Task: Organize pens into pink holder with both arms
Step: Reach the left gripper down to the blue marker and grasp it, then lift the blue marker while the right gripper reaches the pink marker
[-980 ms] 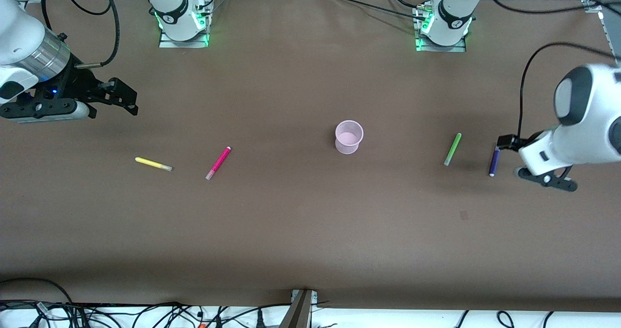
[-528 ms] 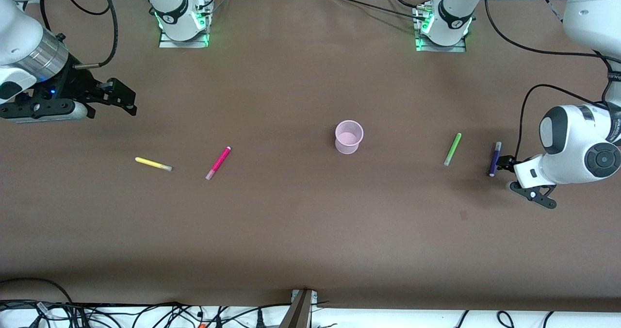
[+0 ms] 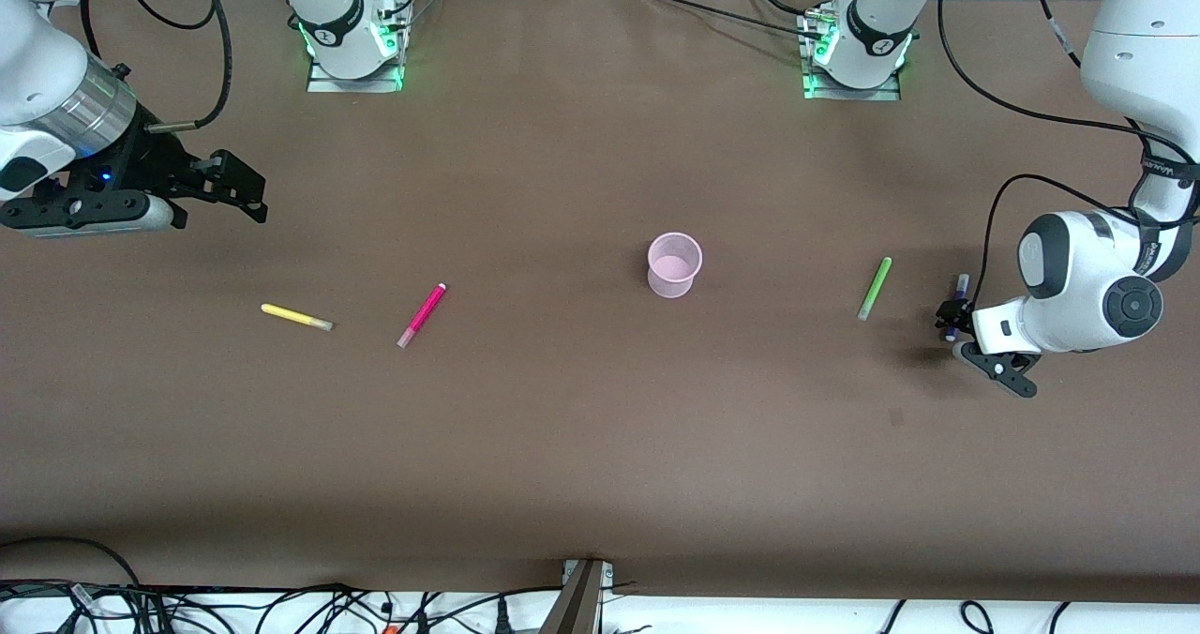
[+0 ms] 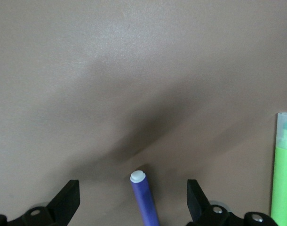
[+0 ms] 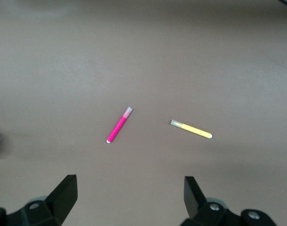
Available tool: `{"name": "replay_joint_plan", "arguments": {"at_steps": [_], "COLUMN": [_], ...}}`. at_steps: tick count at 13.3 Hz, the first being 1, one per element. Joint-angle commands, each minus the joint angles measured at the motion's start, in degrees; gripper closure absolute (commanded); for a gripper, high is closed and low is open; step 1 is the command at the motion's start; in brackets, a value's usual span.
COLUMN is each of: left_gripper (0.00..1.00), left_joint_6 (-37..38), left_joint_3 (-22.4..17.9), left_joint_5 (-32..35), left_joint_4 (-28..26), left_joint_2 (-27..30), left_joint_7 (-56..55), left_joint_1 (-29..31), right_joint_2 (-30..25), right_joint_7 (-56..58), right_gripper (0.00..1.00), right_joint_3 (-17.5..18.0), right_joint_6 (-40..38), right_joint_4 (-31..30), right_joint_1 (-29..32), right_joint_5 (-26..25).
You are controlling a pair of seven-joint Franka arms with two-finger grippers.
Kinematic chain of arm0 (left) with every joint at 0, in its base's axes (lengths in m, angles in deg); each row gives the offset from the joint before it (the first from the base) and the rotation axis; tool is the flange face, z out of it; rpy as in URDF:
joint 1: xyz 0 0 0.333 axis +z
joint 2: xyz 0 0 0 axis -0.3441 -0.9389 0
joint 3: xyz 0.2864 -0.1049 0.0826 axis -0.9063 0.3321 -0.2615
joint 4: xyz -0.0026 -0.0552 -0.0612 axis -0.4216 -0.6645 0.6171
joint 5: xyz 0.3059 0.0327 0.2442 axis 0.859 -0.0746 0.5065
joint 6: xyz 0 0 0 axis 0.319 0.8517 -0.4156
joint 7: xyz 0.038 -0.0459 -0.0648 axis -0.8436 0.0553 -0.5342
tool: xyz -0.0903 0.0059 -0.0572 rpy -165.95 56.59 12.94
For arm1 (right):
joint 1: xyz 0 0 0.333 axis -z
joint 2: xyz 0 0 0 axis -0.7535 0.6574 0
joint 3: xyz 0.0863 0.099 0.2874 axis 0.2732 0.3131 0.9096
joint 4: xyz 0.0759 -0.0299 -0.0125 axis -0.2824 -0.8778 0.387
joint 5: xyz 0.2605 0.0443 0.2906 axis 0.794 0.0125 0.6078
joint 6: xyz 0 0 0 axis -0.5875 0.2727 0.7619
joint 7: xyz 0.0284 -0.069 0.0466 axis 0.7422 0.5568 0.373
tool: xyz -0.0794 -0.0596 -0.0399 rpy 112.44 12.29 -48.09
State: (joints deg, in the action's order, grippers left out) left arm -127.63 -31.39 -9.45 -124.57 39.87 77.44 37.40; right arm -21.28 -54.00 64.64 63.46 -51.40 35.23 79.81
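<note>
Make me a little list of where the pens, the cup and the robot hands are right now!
cup: pink cup stands upright, nothing inside
yellow pen: lying flat toward the right arm's end
pink pen: lying flat beside the yellow one
green pen: lying flat toward the left arm's end
purple pen: lying flat between the left gripper's open fingers
left gripper: low, open, around the purple pen
right gripper: open, waiting in the air
</note>
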Motion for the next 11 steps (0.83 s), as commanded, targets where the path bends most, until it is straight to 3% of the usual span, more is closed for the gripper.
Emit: {"name": "replay_joint_plan", "arguments": {"at_steps": [1, 6, 7, 8, 9, 11], "left_gripper": [0.0, 0.0, 0.05, 0.45, 0.63, 0.86], "left_joint_6": [-1.0, -3.6, -3.6, -3.6, -3.6, -3.5], "left_joint_3": [0.3, 0.3, 0.3, 0.3, 0.3, 0.3], "left_joint_5": [-1.5, -1.0, -1.0, -1.0, -1.0, -1.0], "left_joint_4": [-2.8, -6.5, -6.3, -6.3, -6.3, -6.1], "left_joint_2": [1.2, 1.6, 1.7, 1.6, 1.6, 1.6], "left_joint_7": [1.8, 1.1, 1.5, 1.5, 1.8, 2.1], "left_joint_1": [0.9, 1.9, 1.8, 1.9, 2.0, 2.0], "right_joint_2": [-0.4, 1.6, 2.2, 2.6, 4.1, 8.7], "right_joint_7": [-0.5, 0.3, -0.4, -0.8, -0.4, 0.1], "right_gripper": [0.0, 0.0, 0.0, 0.0, 0.0, 0.0], "right_joint_3": [0.1, 0.0, 0.0, 0.0, 0.0, 0.0], "right_joint_6": [-0.6, 0.3, 0.4, 0.4, 0.1, 0.5], "right_joint_4": [0.5, 0.4, 0.5, 0.2, 0.3, 1.2], "right_joint_1": [0.0, -0.1, -0.7, -0.7, -0.7, -1.7], "right_joint_5": [0.7, 0.6, 0.7, 0.7, 0.8, -2.1]}}
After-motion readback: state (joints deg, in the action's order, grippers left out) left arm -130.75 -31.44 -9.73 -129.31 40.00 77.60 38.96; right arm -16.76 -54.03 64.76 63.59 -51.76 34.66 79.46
